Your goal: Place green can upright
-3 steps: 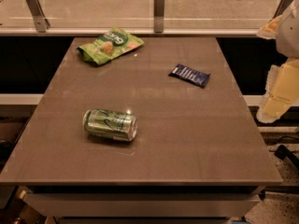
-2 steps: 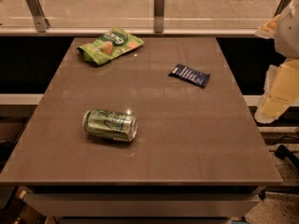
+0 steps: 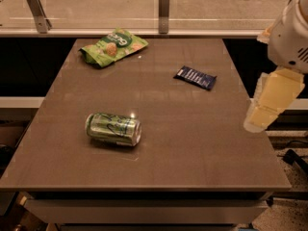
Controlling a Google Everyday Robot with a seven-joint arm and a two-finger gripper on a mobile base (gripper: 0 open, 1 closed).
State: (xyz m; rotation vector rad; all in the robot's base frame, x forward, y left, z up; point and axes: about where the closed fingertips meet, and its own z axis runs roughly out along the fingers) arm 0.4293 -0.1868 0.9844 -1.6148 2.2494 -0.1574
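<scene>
The claw (image 3: 260, 114) hangs off the right edge of the table (image 3: 192, 143), its arm cut off by the frame; it is wide open. The brown table stands before a glass railing (image 3: 163, 4). The green can (image 3: 113, 128) lies on its side, well left of the claw. A dark blue wrapper (image 3: 195, 77) lies nearer the claw, and a green snack bag (image 3: 113, 45) lies farthest away.

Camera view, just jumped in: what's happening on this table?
The small shiny green aluminium can lies on its side toward the front left of the brown table. The robot's gripper hangs beyond the table's right edge, well apart from the can. A crinkled green snack bag lies at the far left, a flat dark blue packet right of centre. The can is not yet upright.
</scene>
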